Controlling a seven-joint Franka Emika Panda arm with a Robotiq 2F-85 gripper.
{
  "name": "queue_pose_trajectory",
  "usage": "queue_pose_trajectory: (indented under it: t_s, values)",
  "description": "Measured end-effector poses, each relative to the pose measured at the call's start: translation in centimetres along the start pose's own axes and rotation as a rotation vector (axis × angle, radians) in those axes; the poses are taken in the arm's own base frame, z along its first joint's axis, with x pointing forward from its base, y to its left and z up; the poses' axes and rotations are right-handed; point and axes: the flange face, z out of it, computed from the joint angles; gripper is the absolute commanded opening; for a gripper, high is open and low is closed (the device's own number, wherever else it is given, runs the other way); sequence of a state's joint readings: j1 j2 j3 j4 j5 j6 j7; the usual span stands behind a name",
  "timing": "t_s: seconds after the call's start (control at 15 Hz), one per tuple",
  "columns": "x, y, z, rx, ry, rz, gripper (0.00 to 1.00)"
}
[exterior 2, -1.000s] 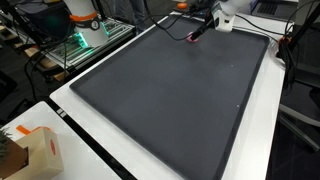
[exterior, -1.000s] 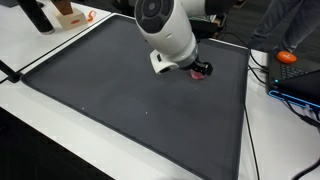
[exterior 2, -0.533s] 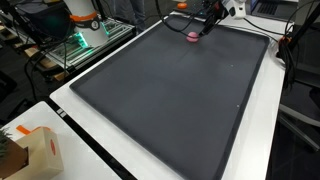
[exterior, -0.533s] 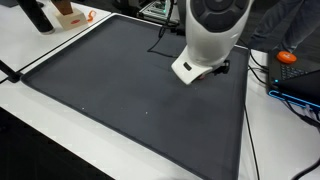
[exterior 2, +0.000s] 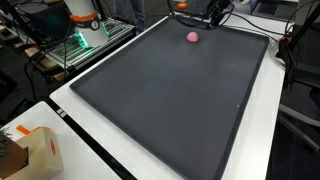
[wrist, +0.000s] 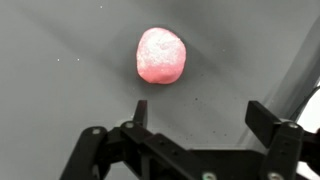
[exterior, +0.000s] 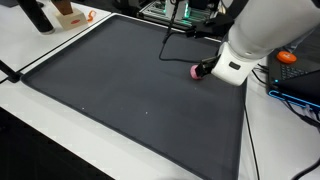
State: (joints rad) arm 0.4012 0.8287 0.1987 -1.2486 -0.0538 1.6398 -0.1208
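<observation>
Presently the claw (wrist: pixel 205 128) stands open and empty, just beside the pink ball (wrist: pixel 161 55) without touching it. Ball rests on the dark mat (exterior: pixel 120 80) covering the table (exterior: pixel 40 50), near the mat's edge.

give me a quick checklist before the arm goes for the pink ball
1. Jaws open: ok.
2. Jaws empty: ok.
3. Ball lying free on the mat, nothing touching it: ok.
4. Ball between the jaws: not ok; in the wrist view it lies ahead of them.
5. Cable apart from the ball: ok.
6. Height of the jaws above the mat: several centimetres.
</observation>
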Motion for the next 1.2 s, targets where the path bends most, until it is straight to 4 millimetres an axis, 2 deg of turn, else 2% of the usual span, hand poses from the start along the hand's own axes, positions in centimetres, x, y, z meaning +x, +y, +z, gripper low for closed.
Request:
queue_pose_trajectory:
  t_s: [0.27,0.6,1.2]
  values:
    - [0.2,-2.0,0.3,-0.096,-0.023,-0.147,1.0]
    - [-0.1,-4.4,1.1,-0.149,-0.059,-0.245,1.0]
    - [-1.5,-6.8,4.0,-0.265,-0.099,-0.345,1.0]
